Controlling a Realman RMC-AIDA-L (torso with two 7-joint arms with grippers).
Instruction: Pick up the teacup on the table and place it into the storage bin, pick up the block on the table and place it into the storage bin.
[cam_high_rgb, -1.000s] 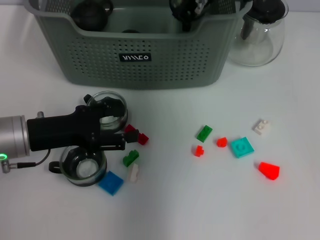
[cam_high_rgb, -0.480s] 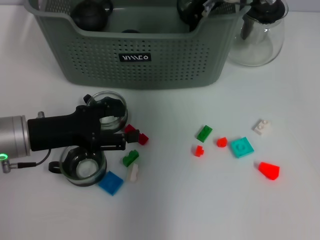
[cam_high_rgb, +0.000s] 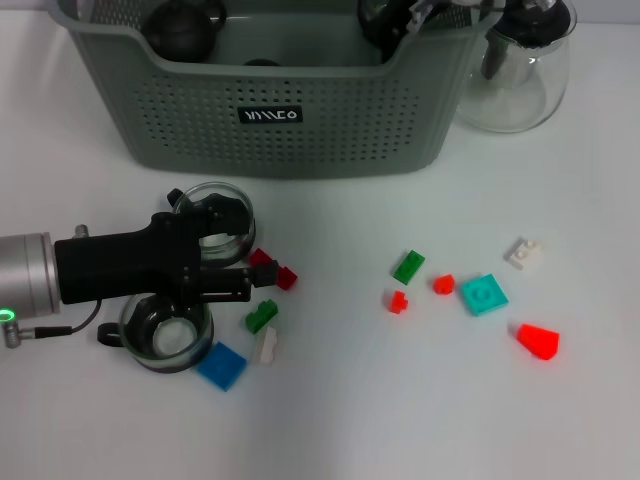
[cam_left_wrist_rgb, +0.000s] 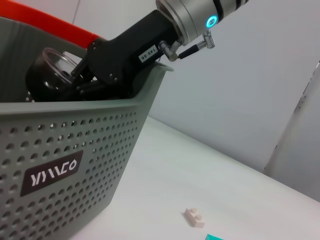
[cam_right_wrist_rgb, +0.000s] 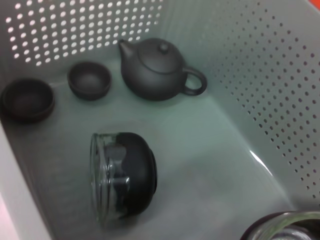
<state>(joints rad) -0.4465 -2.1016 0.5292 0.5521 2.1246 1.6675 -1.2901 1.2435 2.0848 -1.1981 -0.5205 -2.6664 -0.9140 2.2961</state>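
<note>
The grey-green storage bin (cam_high_rgb: 300, 140) stands at the back of the table. My right gripper (cam_high_rgb: 395, 18) is inside its right end, shut on a glass teacup (cam_left_wrist_rgb: 54, 64), whose rim also shows in the right wrist view (cam_right_wrist_rgb: 280, 227). My left gripper (cam_high_rgb: 228, 255) rests open and low over the table, between two more glass teacups (cam_high_rgb: 222, 212) (cam_high_rgb: 165, 338). Just beyond its fingertips lie red blocks (cam_high_rgb: 272, 268), a green block (cam_high_rgb: 262, 316), a white block (cam_high_rgb: 266, 345) and a blue block (cam_high_rgb: 221, 365).
A clear glass teapot (cam_high_rgb: 515, 70) stands right of the bin. Several more blocks lie at mid-right, among them a teal one (cam_high_rgb: 483, 294) and a red one (cam_high_rgb: 538, 341). Inside the bin are a dark teapot (cam_right_wrist_rgb: 155, 70), two dark cups and a glass vessel on its side (cam_right_wrist_rgb: 122, 175).
My right gripper has shifted slightly to the right inside the bin. The left arm and the things on the table have not moved.
</note>
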